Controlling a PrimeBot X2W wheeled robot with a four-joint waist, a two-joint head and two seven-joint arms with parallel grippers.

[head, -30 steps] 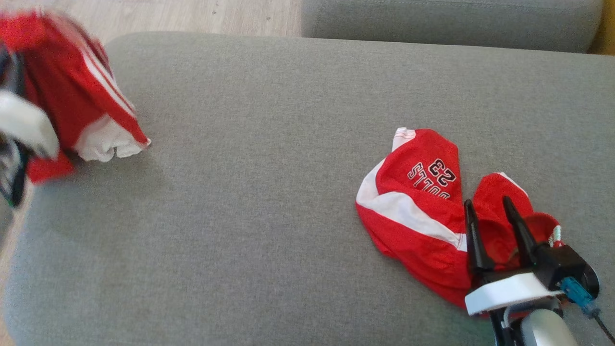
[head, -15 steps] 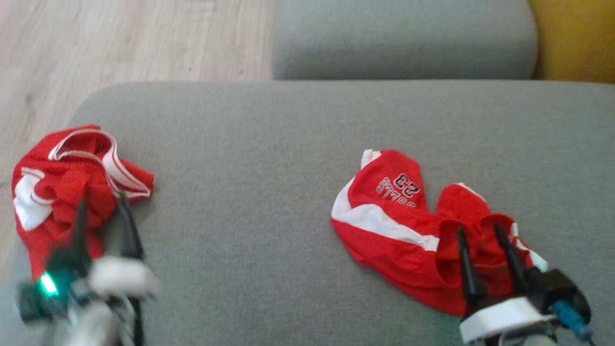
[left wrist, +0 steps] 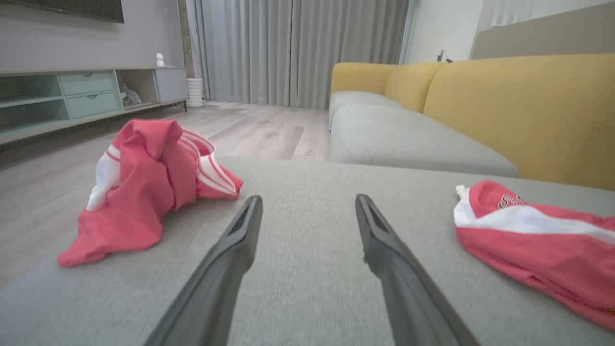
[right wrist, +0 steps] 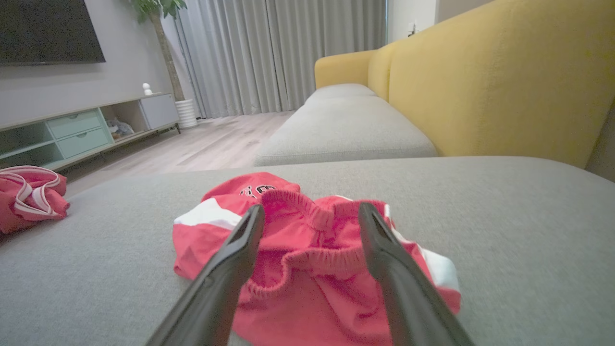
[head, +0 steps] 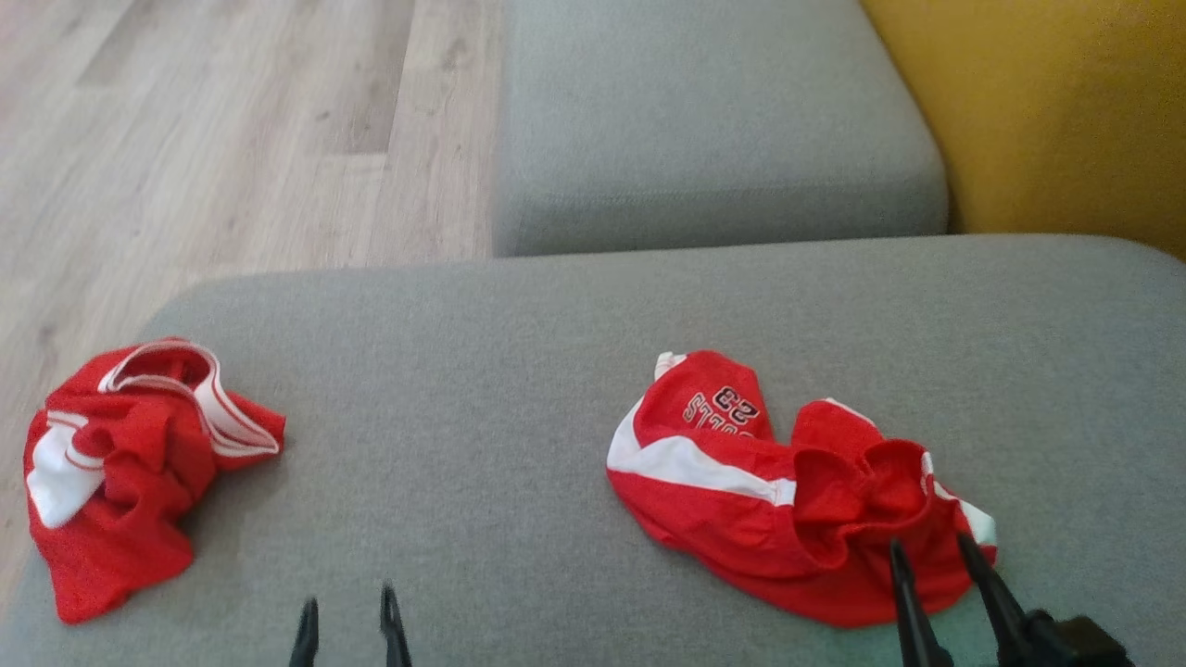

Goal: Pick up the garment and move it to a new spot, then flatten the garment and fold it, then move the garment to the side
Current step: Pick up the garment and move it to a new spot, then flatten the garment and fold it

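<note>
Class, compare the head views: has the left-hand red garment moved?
Yes. The left-hand garment, held up a second ago, has dropped onto the grey cushion's left edge.

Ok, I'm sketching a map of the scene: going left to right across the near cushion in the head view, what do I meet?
jersey → left gripper → shorts
</note>
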